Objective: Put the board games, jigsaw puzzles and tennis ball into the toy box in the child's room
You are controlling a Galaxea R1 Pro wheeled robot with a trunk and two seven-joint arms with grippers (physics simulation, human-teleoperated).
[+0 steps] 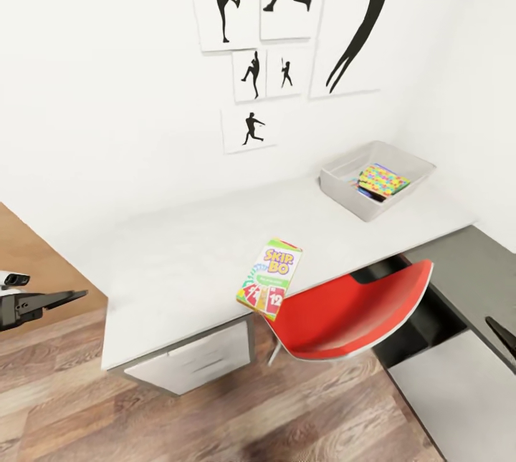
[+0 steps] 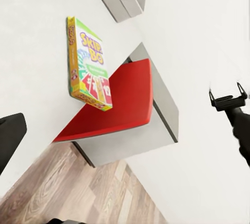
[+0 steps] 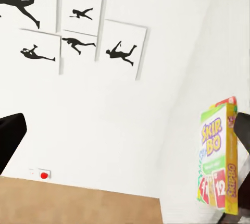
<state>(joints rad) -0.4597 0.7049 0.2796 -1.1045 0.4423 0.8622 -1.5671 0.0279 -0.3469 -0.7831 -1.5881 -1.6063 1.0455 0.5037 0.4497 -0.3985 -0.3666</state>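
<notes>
Skip-Bo box (image 1: 270,278) flat at table (image 1: 179,261) edge, puzzle (image 1: 382,180) in toy box (image 1: 344,190)

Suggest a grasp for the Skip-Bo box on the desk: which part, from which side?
Grip the Skip-Bo box across its two long edges, coming down from above with jaws spanning its narrow width. It lies flat on the table, near end poking past the front edge above the red chair; that overhang would probably also allow a pinch through its thickness from the front.

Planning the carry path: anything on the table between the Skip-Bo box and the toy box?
Head view: nothing; bare table top separates the Skip-Bo box from the toy box.
</notes>
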